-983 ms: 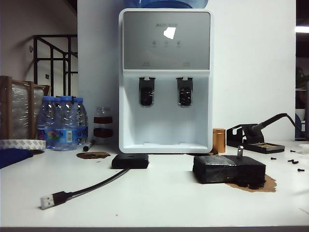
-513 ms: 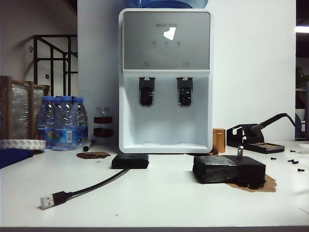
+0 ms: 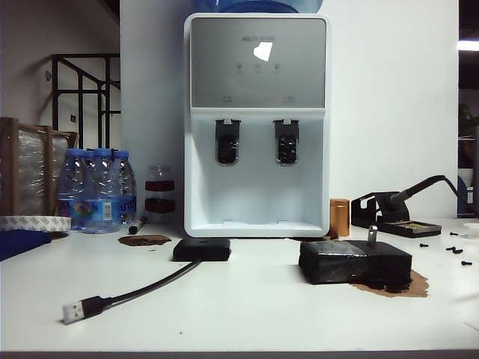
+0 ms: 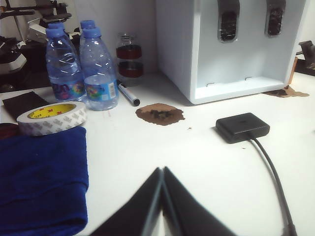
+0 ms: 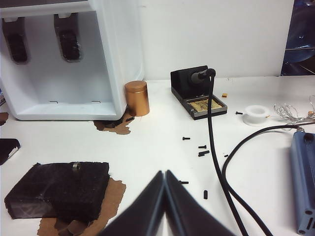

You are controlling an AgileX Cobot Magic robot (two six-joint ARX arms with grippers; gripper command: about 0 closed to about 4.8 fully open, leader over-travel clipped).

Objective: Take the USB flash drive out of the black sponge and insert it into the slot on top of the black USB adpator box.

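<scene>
On the white worktop (image 3: 247,307) the black sponge (image 3: 355,262) lies right of centre on a brown scrap of card, and the USB flash drive (image 3: 372,234) stands upright out of its top near the far edge, a slim grey metal stick. In the right wrist view the same drive (image 5: 76,167) shows only as a small metal stub on the foam block (image 5: 59,191). The black USB adpator box (image 3: 202,249) sits left of centre, just in front of the white water dispenser (image 3: 257,123), well apart from the sponge; its black cable (image 3: 142,288) runs toward the near left and ends in a silver plug (image 3: 72,312). Neither arm appears in the exterior view. The left gripper (image 4: 162,171) hovers at the near left over bare worktop, its jaws pressed together on nothing, with the box (image 4: 242,127) ahead of it to the right and a blue cloth (image 4: 42,182) to its left (a roll of tape (image 4: 51,118) and water bottles (image 4: 81,69) lie beyond the cloth). The right gripper (image 5: 165,173) hangs at the near right, its jaws likewise clenched and empty, the sponge off to its left and a soldering iron stand (image 5: 197,93) farther back among scattered small black screws (image 5: 202,150).
</scene>
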